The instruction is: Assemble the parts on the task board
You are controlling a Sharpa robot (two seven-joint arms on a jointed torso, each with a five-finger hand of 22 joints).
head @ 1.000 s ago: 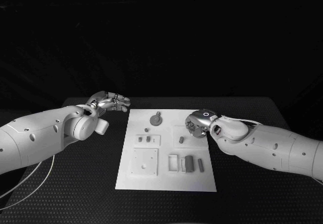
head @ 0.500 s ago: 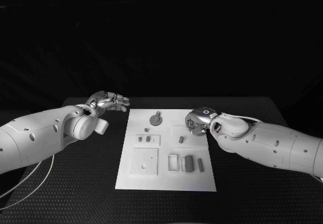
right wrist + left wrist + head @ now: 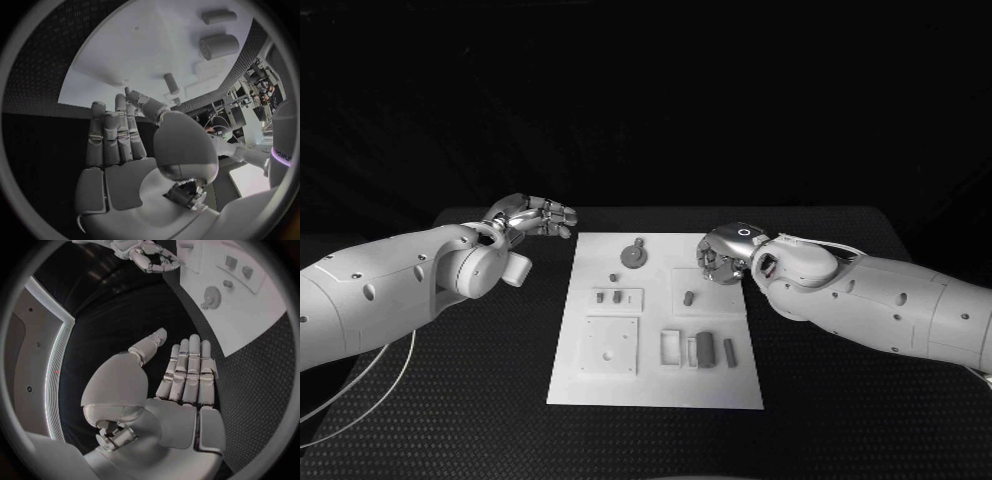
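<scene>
White task board (image 3: pixel 656 385) mid-table, grey parts (image 3: pixel 705 348) on it, untouched | right hand (image 3: pixel 720 255) over its far right edge — fingers curled, empty, likely reaching | left hand (image 3: pixel 535 217) off its far-left corner — empty, waiting.

The left hand (image 3: pixel 181 385) is held flat with fingers straight and together, holding nothing, above the black table (image 3: pixel 125 310). Beyond its fingertips lies the task board (image 3: pixel 250 315), carrying a gear-like part (image 3: pixel 210 296). The right hand (image 3: pixel 153 255) hovers near the task board's far edge, its grasp unclear.
</scene>
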